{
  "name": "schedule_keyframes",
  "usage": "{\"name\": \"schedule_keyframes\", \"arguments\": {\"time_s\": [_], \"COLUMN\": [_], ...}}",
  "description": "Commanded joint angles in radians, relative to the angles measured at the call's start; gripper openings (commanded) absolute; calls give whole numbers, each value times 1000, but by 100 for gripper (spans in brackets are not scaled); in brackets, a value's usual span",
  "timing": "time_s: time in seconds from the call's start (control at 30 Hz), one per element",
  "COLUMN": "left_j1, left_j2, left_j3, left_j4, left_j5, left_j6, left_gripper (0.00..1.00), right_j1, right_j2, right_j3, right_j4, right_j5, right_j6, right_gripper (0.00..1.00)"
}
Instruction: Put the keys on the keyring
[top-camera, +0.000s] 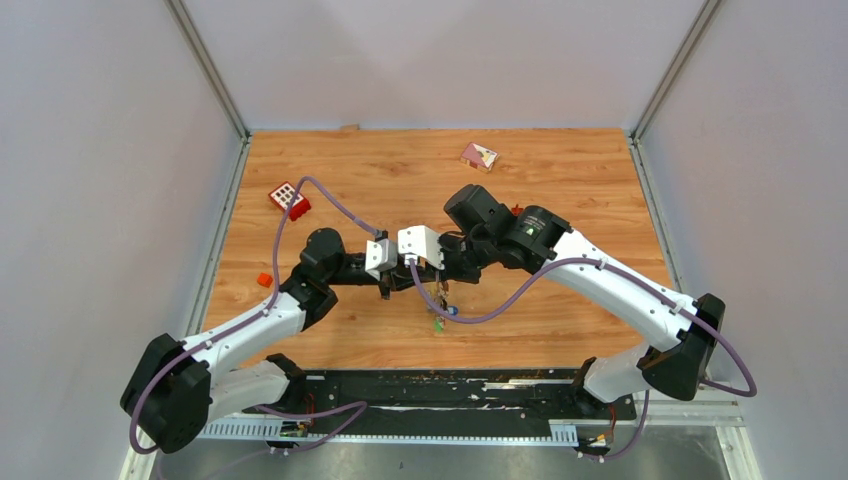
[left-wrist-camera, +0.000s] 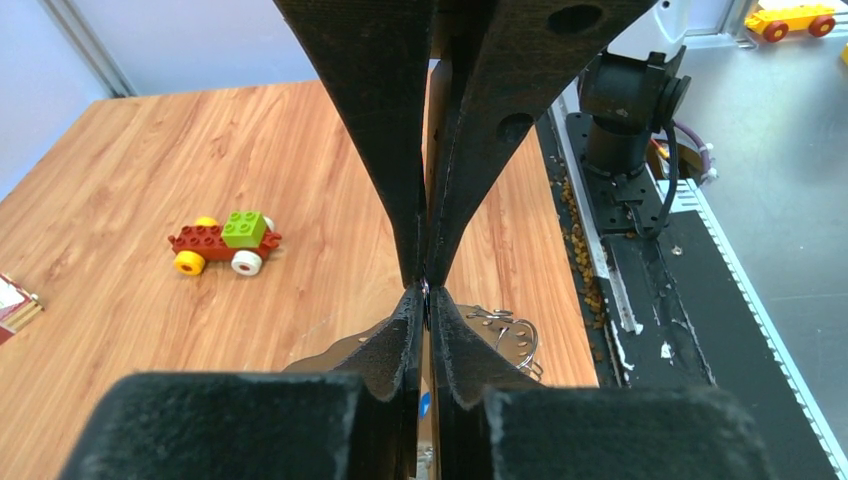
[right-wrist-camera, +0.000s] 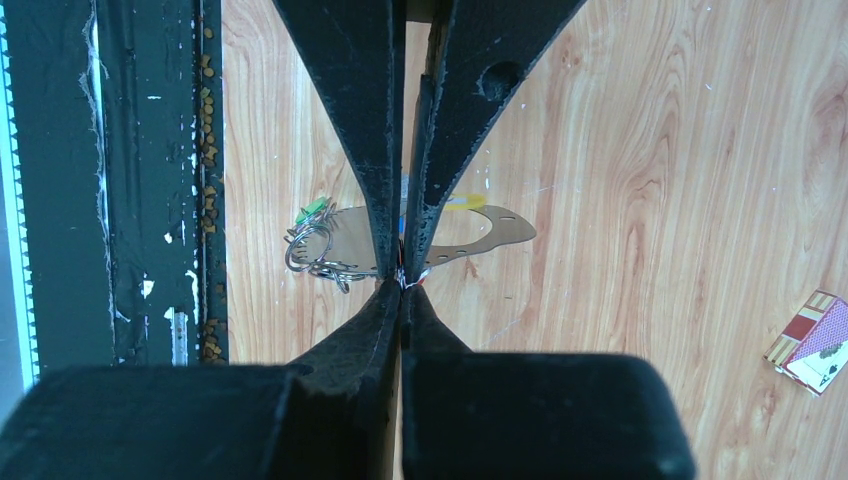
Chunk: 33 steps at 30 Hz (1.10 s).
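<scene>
My two grippers meet tip to tip above the middle of the wooden table. My left gripper (top-camera: 398, 277) (left-wrist-camera: 427, 292) is shut, with a sliver of a blue key (left-wrist-camera: 424, 402) showing between its fingers. My right gripper (top-camera: 442, 275) (right-wrist-camera: 405, 280) is shut on a strand of the keyring (right-wrist-camera: 310, 248) (left-wrist-camera: 512, 335), a cluster of silvery wire loops. More keys (top-camera: 441, 305) sit just below the grippers: a green one (right-wrist-camera: 315, 209) (top-camera: 438, 325) by the loops and a yellow one (right-wrist-camera: 465, 201) behind the fingers. I cannot tell whether the cluster hangs or rests on the table.
A red block with white squares (top-camera: 288, 198) and a small orange piece (top-camera: 264, 279) lie at the left. A card box (top-camera: 479, 155) (right-wrist-camera: 815, 342) lies at the back. A toy brick car (left-wrist-camera: 224, 242) stands behind the right arm. A black strip (top-camera: 440, 385) lines the near edge.
</scene>
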<state>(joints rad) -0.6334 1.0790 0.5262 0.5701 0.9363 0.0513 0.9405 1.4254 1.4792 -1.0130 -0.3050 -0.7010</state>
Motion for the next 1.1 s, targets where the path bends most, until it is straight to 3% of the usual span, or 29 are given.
{"name": "schedule_keyframes", "arguments": {"time_s": [0.0, 0.03, 0.2, 0.43, 0.6, 1.07], "left_j1": [-5, -6, -5, 4, 18, 17], "left_j2": [-4, -4, -19, -32, -33, -28], "left_j3": [19, 18, 0, -35, -65, -86], "left_j4": [19, 21, 44, 157, 310, 426], "left_j5": [11, 13, 9, 10, 33, 84], "left_j6": [7, 8, 5, -66, -155, -211], "left_gripper": [5, 0, 0, 0, 0, 0], "right_j1": [6, 6, 6, 0, -47, -57], "right_j2": [-19, -19, -28, -80, -143, -177], "right_j3": [24, 23, 5, -58, -119, -171], "right_j4": [53, 54, 65, 94, 117, 173], "right_j5": [1, 1, 15, 31, -51, -245], "right_j6": [12, 13, 14, 17, 18, -26], "right_gripper": [0, 0, 3, 25, 32, 32]}}
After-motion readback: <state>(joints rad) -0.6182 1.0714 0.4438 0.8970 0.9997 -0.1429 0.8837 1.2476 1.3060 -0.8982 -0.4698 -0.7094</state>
